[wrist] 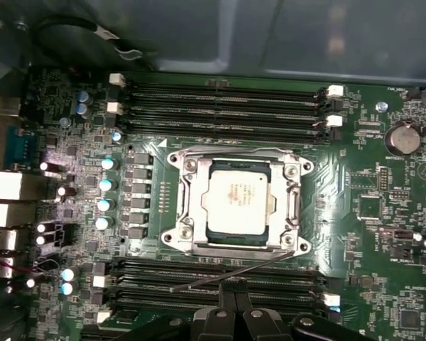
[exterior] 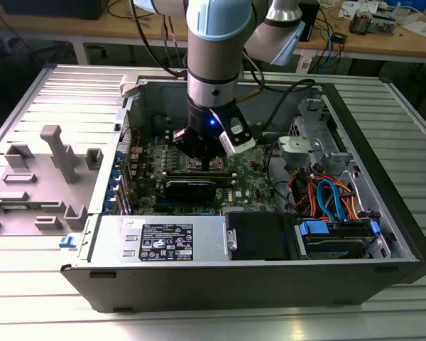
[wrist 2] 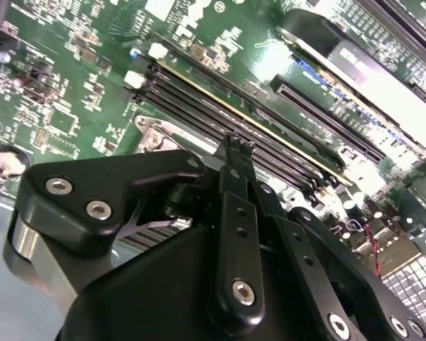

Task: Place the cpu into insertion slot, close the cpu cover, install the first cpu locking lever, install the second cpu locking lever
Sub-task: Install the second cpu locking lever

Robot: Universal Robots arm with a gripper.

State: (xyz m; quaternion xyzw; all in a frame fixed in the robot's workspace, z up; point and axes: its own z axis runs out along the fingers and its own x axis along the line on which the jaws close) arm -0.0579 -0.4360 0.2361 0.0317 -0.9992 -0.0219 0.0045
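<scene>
Your gripper (wrist: 233, 302) fingers pressed together, empty, over memory slots (wrist: 220, 106), cpu (wrist: 236, 199) seated, cpu cover (wrist: 236, 202) apparently closed, lever (wrist: 231, 273) loose.

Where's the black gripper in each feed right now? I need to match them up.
Exterior view: black gripper at centre, low inside the open case.
Second wrist view: gripper, jaws shut, over the long black memory slots.
First wrist view: gripper over memory slots beside the silver socket frame.
Shared landmark: green motherboard.
</scene>
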